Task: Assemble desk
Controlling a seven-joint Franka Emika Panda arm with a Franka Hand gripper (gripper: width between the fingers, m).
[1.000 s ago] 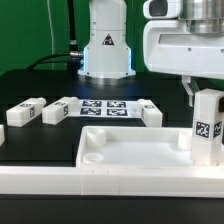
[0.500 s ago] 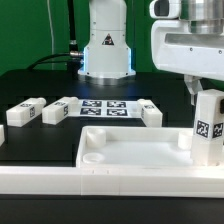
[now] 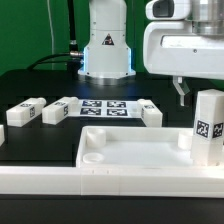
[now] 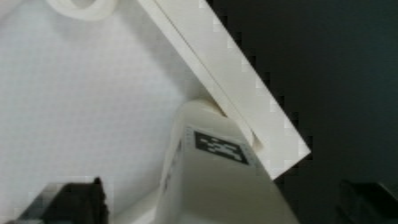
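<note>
On the black counter [image 3: 30, 150], starting at the exterior view's left, a first leg [image 3: 27, 111] and a second leg [image 3: 60, 110] lie side by side, followed by the marker board [image 3: 105, 107] and a third leg [image 3: 150, 112] lying just beyond the far rim of the tabletop [image 3: 130, 166]. The tabletop, a shallow white tray, lies behind a long white rail [image 3: 90, 183], and an upright leg [image 3: 208, 130] stands at its right end, its tag facing the camera. The hand [image 4: 217, 208] hangs over the upright leg, holding nothing; its dark fingers [image 3: 180, 94] are spread wide, with a gap on each side of the leg.
</note>
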